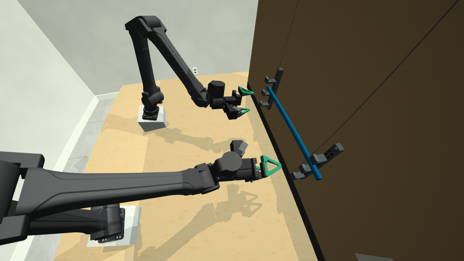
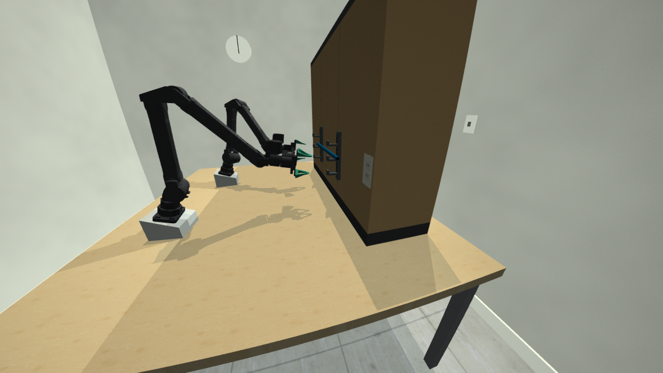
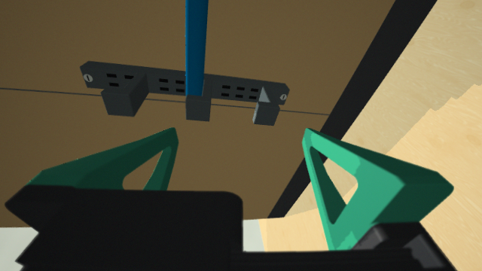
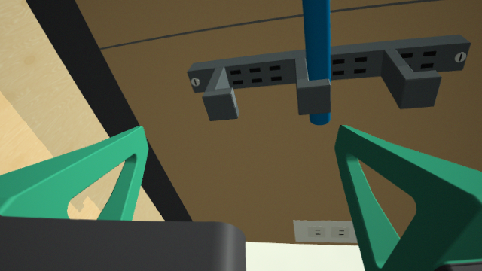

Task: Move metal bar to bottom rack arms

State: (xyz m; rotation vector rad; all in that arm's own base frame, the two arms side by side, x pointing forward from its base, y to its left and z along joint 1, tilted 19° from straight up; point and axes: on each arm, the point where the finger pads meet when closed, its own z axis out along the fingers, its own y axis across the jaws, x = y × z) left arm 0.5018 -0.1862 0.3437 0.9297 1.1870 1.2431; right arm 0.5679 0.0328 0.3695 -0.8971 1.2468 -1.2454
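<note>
Reaching wallward, forearms (image 1: 110, 185) (image 2: 208, 124) sloped down, left pincer (image 1: 251, 102) (image 2: 304, 151) (image 3: 241, 129) and right pincer (image 1: 269, 172) (image 2: 310, 164) (image 4: 241, 136) released, short of the blue bar (image 1: 291, 129) (image 2: 328, 151) (image 3: 196, 45) (image 4: 318, 41).

The top view's left edge cuts off the elbow of the right arm (image 1: 97, 181) (image 2: 203, 121), and both wrist views lose the bar (image 1: 290, 129) (image 2: 328, 151) (image 3: 196, 45) (image 4: 318, 38) past their top edges. One finger of the right gripper (image 1: 270, 170) (image 2: 309, 164) (image 4: 242, 127) covers an end of the outlet plate (image 1: 373, 257) (image 2: 367, 170) (image 4: 326, 231), which the top view's bottom edge crops.
</note>
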